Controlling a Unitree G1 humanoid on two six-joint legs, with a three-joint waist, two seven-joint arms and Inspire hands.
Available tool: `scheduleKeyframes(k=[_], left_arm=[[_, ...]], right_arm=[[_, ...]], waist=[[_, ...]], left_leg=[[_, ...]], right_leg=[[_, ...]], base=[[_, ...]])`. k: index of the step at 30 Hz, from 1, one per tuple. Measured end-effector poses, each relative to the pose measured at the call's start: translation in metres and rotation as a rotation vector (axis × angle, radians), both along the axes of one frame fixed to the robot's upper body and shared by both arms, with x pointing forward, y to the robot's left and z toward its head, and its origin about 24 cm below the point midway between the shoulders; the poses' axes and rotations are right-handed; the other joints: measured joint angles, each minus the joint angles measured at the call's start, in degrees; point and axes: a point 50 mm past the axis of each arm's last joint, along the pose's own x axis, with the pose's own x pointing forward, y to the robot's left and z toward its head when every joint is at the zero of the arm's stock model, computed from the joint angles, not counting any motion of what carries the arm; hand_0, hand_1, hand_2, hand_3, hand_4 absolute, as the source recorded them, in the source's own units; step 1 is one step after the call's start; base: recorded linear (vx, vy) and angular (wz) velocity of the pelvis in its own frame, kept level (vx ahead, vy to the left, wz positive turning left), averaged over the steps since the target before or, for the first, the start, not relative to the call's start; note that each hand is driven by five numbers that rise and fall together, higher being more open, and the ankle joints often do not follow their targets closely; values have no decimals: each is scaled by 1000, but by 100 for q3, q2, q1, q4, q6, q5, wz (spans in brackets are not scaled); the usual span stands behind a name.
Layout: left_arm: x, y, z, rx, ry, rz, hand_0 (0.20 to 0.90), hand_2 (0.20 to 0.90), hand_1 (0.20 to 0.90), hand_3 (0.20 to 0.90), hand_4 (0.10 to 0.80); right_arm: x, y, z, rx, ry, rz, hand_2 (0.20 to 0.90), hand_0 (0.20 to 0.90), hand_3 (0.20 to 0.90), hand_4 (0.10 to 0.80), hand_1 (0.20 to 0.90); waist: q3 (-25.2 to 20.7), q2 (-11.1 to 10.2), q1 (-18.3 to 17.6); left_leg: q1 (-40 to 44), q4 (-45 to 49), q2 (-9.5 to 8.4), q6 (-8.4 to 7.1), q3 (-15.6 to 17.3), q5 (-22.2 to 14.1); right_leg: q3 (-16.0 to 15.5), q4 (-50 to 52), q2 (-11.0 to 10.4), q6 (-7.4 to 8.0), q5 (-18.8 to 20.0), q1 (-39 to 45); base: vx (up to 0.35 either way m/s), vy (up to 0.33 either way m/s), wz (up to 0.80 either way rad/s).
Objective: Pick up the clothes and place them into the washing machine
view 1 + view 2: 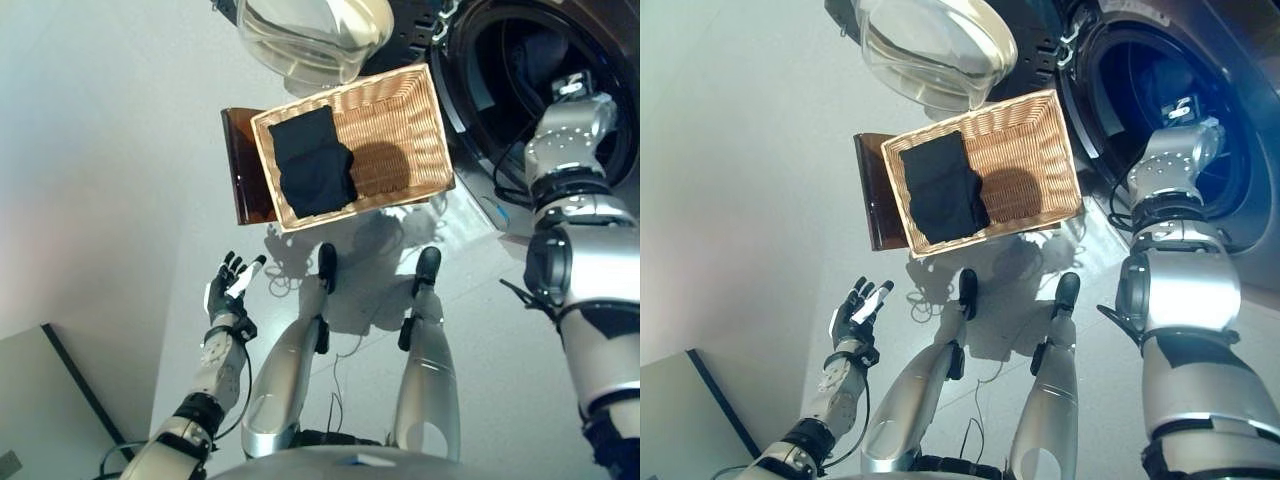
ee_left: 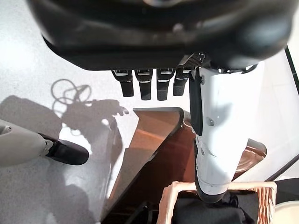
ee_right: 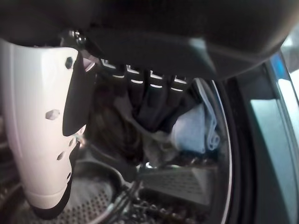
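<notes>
Right hand: the right hand [image 3: 140,98] was inside the washing machine [image 1: 1240,200] drum, at the far right; its fingers [image 3: 156,105] were extended over a dark garment [image 3: 117,135] bunched beneath them, open and not gripping it, with a pale blue cloth [image 3: 194,130] lying beside it in the drum.
Left hand: the left hand [image 1: 228,288] hung low on the near left, well apart from everything, fingers straight and spread, holding nothing.
Clothes left: dark folded clothes [image 1: 315,165] lay in the left half of the wicker basket [image 1: 410,125], which sat on a brown stool [image 1: 245,170] between the robot and the machine.
Door: the glass door [image 1: 310,35] stood swung open at the far side, above the basket.
Handling: the clothes looked soft, light and limp; they would likely sag and unfold when lifted, so a pinch through the thick folded middle should carry the whole pile best.
Lie of the clothes: the folded pile lay flat, its long axis running near to far, roughly parallel with the basket's left wall.
Progress: judged partly done, with clothes in the drum and a pile not yet moved.
</notes>
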Motion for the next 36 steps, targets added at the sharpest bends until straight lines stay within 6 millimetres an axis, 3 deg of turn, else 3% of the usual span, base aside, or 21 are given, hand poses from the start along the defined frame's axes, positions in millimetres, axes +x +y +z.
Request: scheduleKeyframes(k=[6,8,13,17,24,31,36], left_arm=[[2,-2,1,-7,-4,6,900,900,900,900,800],[3,-3,2,-11,-8,9,900,900,900,900,800],[3,-7,2,-23,-2,22,900,900,900,900,800],[2,-9,1,-26,1,25,900,900,900,900,800],[3,-4,2,-23,2,67,900,900,900,900,800],[5,-3,8,22,-23,75,900,900,900,900,800],[6,-2,9,50,-29,74,900,900,900,900,800]], right_arm=[[7,35,-17,-123,14,79,900,900,900,800,900],[12,58,-33,-174,56,137,900,900,900,800,900],[13,92,-56,-237,103,218,900,900,900,800,900],[14,102,-55,-350,134,237,900,900,900,800,900],[10,129,-40,-800,176,229,900,900,900,800,900],[9,145,-65,-1203,346,219,900,900,900,800,900],[8,153,-79,-1387,410,239,900,900,900,800,900]], waist=[[2,-2,-123],[2,-4,-128],[6,-9,-148],[18,-26,-149],[109,-165,-235],[153,-234,-251],[185,-288,-249]], left_leg=[[7,5,25,-3,6,-3],[8,12,67,-19,8,-14],[0,8,79,-20,7,-15],[-11,3,74,-20,-4,-16],[-18,2,86,-20,-11,-16],[-23,1,96,-22,-21,-17],[-43,2,105,-23,-38,-18]], right_leg=[[6,3,28,-2,1,6],[8,8,71,-4,1,7],[7,8,83,-7,-1,0],[1,8,79,-9,-7,-7],[-12,9,90,-10,-6,-9],[-23,8,99,-13,-9,-7],[-44,4,107,0,-29,-13]], base=[[-1,1,-1],[-1,5,-3],[0,0,0],[0,0,0],[0,0,0],[0,0,0],[0,0,0]])
